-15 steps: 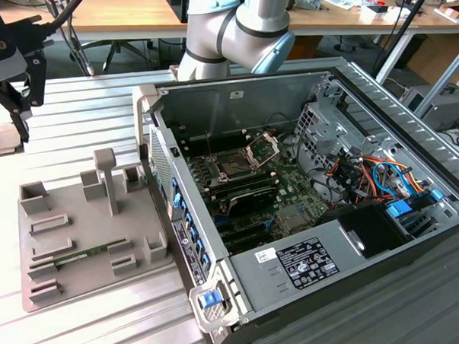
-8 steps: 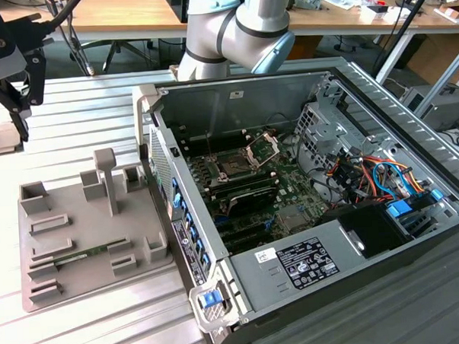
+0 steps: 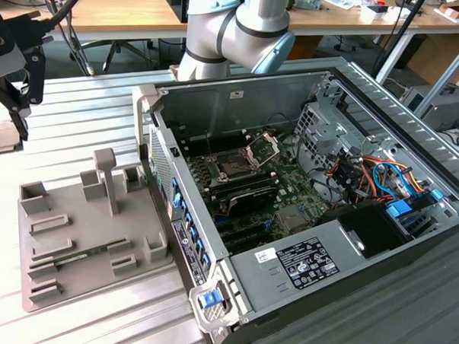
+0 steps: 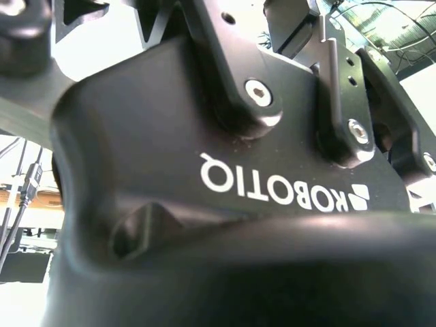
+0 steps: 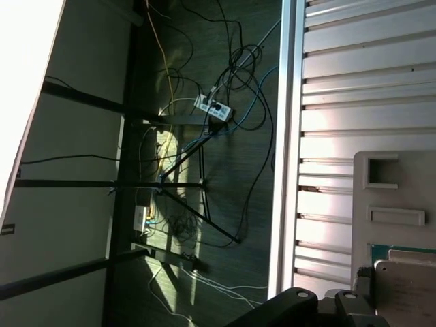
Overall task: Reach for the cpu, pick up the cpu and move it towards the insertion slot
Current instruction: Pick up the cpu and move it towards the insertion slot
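**End effector [image 3: 16,90] holding the cpu [image 5: 409,293]: carry in hand**

Hanging at the exterior view's far left, above the ribbed counter [image 3: 82,110] and apart from the grey tray [image 3: 90,288], the end effector is part open. The cpu is off the tray in the first wrist view, silvery top, green edge, gripped. Next comes carrying the thin chip to the insertion slot. The insertion slot [image 3: 235,166] sits inside the open case [image 3: 234,103], toward the exterior view's right.

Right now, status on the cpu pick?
Gripper up at exterior view's left, past grey tray, holding the cpu. Cpu off tray. Insertion slot frame open; case wall stands between.
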`<state>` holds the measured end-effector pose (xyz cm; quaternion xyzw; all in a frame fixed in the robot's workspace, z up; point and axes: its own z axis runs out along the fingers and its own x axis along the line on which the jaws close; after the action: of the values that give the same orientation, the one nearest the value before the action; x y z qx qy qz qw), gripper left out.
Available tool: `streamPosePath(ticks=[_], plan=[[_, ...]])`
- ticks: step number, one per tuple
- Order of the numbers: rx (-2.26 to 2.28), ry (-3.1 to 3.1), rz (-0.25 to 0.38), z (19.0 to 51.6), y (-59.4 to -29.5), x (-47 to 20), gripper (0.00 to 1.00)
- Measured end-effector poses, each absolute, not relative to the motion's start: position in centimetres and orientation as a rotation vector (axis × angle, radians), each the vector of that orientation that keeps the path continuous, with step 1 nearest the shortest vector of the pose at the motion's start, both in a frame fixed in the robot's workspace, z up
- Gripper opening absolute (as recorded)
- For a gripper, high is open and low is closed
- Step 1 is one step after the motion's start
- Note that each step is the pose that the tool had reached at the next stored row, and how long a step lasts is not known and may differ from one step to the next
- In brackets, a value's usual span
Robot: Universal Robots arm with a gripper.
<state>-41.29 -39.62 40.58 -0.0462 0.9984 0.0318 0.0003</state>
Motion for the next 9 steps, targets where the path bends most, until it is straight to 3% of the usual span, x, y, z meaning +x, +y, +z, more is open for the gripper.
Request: streamPosePath(ticks=[9], plan=[[-0.145, 3.136, 0.100, 40.80, -39.62, -41.29, 0.54]])
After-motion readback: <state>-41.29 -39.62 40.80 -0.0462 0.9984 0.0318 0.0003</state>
